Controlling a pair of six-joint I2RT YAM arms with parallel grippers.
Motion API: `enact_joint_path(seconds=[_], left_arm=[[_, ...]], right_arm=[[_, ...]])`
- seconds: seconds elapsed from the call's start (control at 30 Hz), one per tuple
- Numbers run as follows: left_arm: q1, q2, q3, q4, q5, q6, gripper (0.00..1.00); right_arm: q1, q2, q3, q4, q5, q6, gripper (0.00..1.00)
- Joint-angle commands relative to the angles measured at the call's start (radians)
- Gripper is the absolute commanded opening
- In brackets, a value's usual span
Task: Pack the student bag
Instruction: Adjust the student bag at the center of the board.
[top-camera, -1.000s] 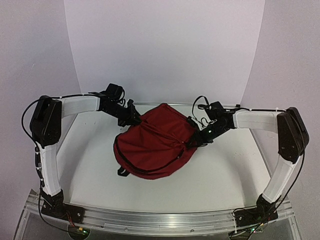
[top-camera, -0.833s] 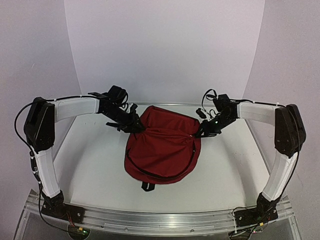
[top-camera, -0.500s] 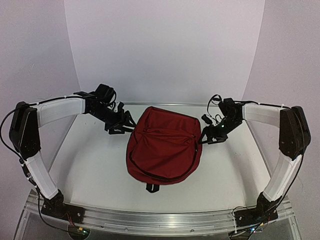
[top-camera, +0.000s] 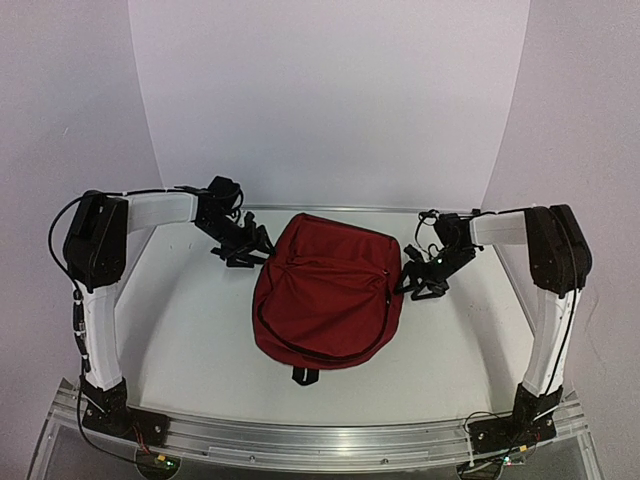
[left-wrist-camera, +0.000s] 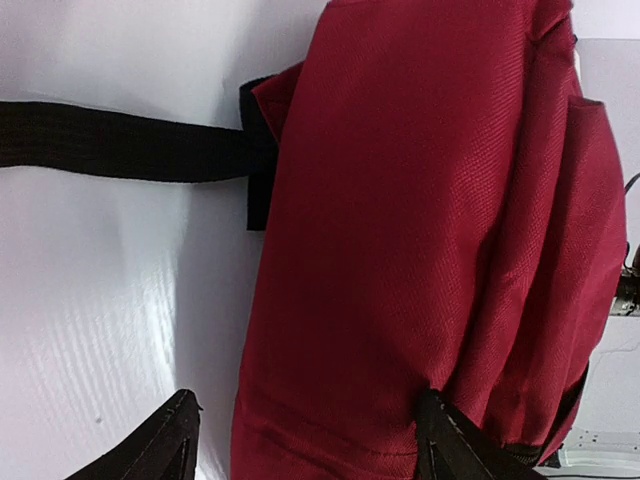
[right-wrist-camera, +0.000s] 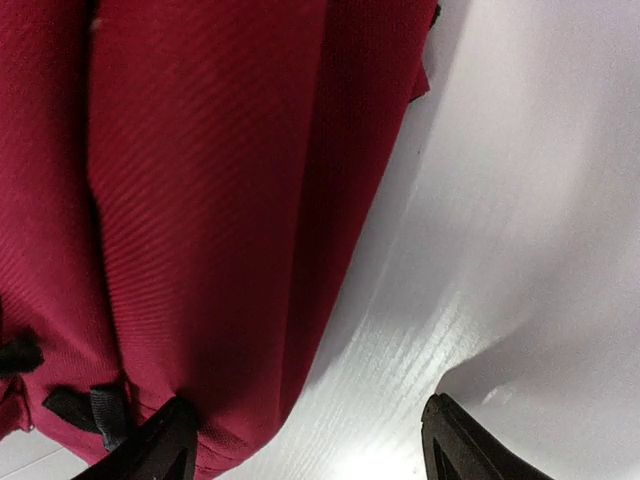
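The student bag, dark red with a black zip line, lies flat on the white table between the two arms, its rounded end toward the near edge. My left gripper stands open just off the bag's far left corner. In the left wrist view the bag's side fills the space between the fingers of the left gripper, and a black strap runs left. My right gripper is open at the bag's right edge. In the right wrist view the bag lies by the left finger of the right gripper.
The white table spreads to both sides of the bag, with a curved white backdrop behind it. An aluminium rail carrying the arm bases runs along the near edge. A black strap loop sticks out at the bag's near end.
Both grippers were shut on the bag's far corners and holding it up; they have opened and let go. The bag has settled flat, and both arms drew slightly back.
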Motion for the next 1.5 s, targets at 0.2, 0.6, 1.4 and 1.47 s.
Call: enact_joint_path(seconds=[0.2,0.6,1.4,1.47], left_arm=[[-0.02,0.039,-0.045,0.151,0.211,-0.042,0.45],[-0.062,-0.064,0.081,0.095,0.199,-0.04,0.0],[0.001,0.006,0.088,0.099,0.046,-0.124,0.06],[0.011,0.022,0.096,0.048,0.011,-0.117,0.25]], right_arm=[[0.014,0.086,0.079,0.149,-0.283,0.14,0.54],[0.013,-0.073,0.229,0.138,-0.322,0.162,0.0],[0.036,0.073,0.391,0.137,-0.093,0.149,0.28],[0.038,0.06,0.356,0.132,-0.09,0.143,0.48]])
